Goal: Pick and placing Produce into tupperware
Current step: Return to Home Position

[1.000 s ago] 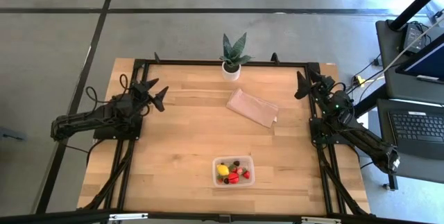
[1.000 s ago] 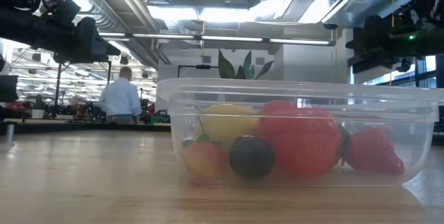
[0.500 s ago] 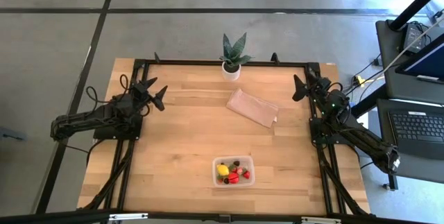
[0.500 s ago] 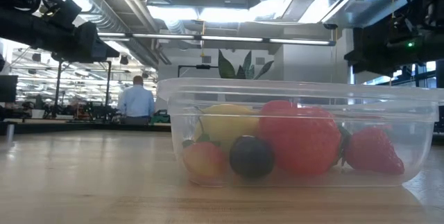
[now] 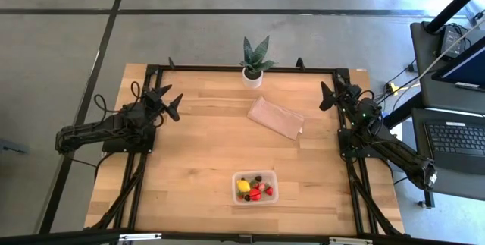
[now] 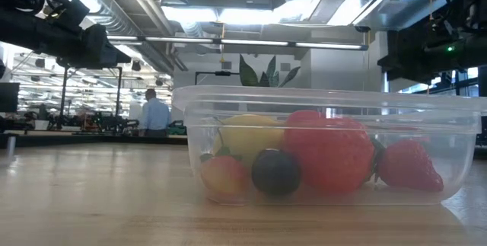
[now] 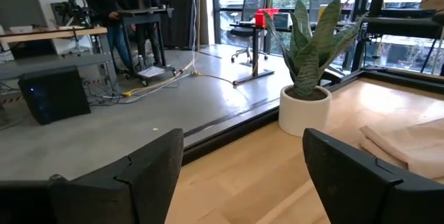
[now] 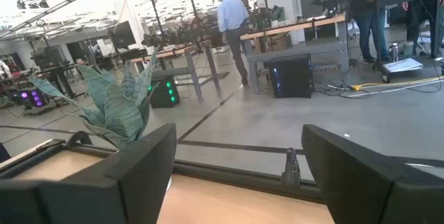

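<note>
The clear tupperware (image 5: pixel 255 187) rests on its base near the table's near edge, right of centre. The produce lies inside it: a yellow fruit (image 6: pixel 247 135), red strawberries (image 6: pixel 329 153), a dark berry (image 6: pixel 275 171) and a small reddish fruit (image 6: pixel 224 176). My left gripper (image 5: pixel 170 99) hovers open by the table's left edge, far from the tupperware. My right gripper (image 5: pixel 331 91) hovers open by the far right corner. In the wrist views, the left gripper (image 7: pixel 243 168) and the right gripper (image 8: pixel 239 165) have nothing between their fingers.
A potted plant in a white pot (image 5: pixel 253 63) stands at the far edge's middle. A flat tan sheet (image 5: pixel 276 117) lies between the plant and the tupperware. Bare wood lies on the table's left half. People move in the room beyond the table.
My right gripper has dipped slightly and then held still. A person in the room behind has walked a little to the right in the low view. The tupperware and the produce have not moved.
</note>
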